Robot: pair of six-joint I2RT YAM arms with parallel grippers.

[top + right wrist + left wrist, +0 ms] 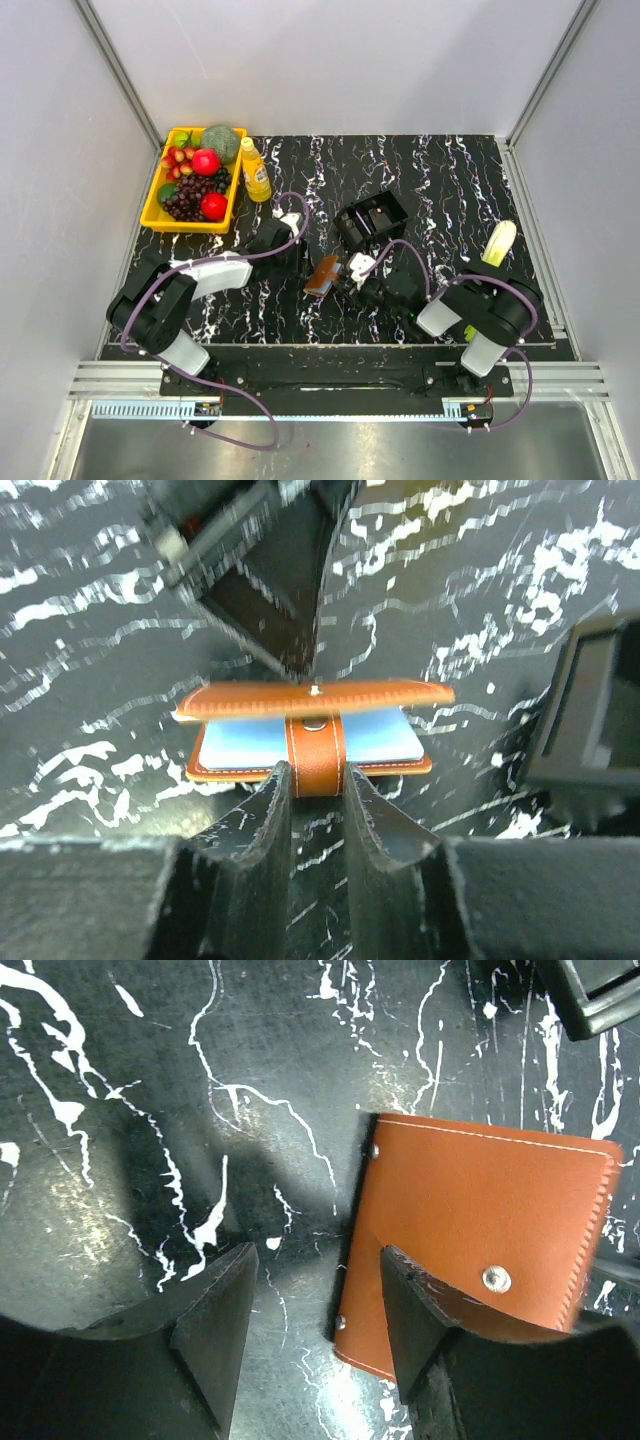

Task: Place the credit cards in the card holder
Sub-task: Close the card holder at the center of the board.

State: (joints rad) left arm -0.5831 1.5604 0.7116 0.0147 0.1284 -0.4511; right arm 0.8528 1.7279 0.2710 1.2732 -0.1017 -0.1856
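Observation:
The brown leather card holder (322,275) lies on the black marbled table between both arms. In the right wrist view its top flap is lifted and a blue credit card (240,745) rests inside. My right gripper (317,780) is shut on the card holder's strap (316,755), one finger on each side. My left gripper (315,1300) is open and low over the table; its right finger (420,1320) overlaps the card holder (480,1210) near the left edge, while the other finger sits beside it. In the top view the left gripper (293,248) and right gripper (347,272) flank the holder.
A black plastic box (372,220) stands just behind the card holder, near the right arm. A yellow tray (152,205) of fruit and a small yellow bottle (255,170) sit at the back left. A pale yellow object (500,242) lies at the right.

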